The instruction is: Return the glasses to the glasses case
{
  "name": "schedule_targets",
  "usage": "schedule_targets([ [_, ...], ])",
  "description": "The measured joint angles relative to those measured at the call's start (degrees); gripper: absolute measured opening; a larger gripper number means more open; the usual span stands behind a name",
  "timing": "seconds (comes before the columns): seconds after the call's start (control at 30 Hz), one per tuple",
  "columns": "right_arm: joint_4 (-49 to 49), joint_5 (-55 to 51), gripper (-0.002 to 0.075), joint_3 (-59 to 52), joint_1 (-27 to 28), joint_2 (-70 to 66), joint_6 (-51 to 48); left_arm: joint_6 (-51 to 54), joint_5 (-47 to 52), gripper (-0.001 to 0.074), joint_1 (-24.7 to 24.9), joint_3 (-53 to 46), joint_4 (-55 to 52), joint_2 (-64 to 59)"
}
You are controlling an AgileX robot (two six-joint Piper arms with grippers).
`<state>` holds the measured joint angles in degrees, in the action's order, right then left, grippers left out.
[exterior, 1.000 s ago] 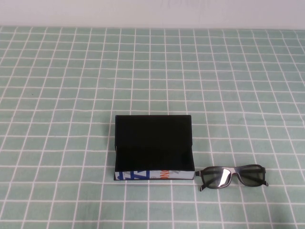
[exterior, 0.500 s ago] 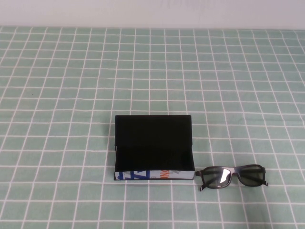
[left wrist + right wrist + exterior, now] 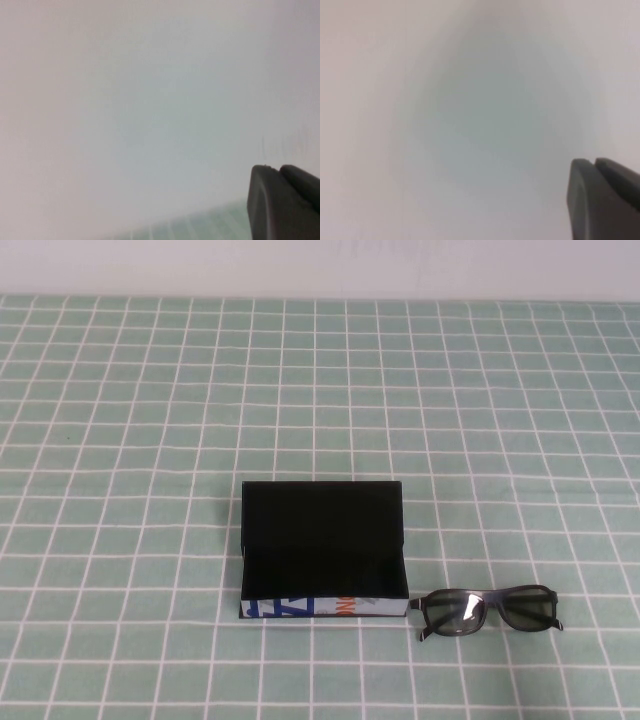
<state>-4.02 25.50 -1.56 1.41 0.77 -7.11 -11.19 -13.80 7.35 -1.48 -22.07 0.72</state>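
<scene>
The glasses case (image 3: 322,552) stands open near the middle front of the table in the high view, its lid raised at the back, its black inside bare, and its printed white front facing me. The glasses (image 3: 488,610) lie folded on the cloth just right of the case's front corner, close to it. Neither arm shows in the high view. In the left wrist view my left gripper (image 3: 279,170) shows its two dark fingertips pressed together, holding nothing, facing a pale wall. My right gripper (image 3: 594,162) looks the same in the right wrist view, shut on nothing.
A green cloth with a white grid (image 3: 150,440) covers the whole table. A pale wall (image 3: 320,265) runs along the far edge. A strip of the cloth (image 3: 200,225) shows low in the left wrist view.
</scene>
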Motion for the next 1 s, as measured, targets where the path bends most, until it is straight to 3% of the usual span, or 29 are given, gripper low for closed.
schedule_targets([
  [0.2,0.0,16.77,-0.0013,0.0,0.0,0.0,0.0,0.12,-23.85,-0.0002,0.0,0.0,0.62,0.0],
  [0.3,-0.09,22.95,-0.0013,0.29,0.0,0.03,0.0,0.26,-29.56,-0.0003,0.0,0.63,3.5,0.11],
  [0.63,-2.16,16.63,-0.0013,14.08,0.0,0.03,0.25,4.7,-23.21,-0.0002,0.0,14.33,23.06,-0.54],
  [1.0,-5.21,21.62,-0.0013,29.45,0.0,-7.76,8.14,5.07,-21.19,-0.0002,0.0,29.19,26.1,-11.25],
])
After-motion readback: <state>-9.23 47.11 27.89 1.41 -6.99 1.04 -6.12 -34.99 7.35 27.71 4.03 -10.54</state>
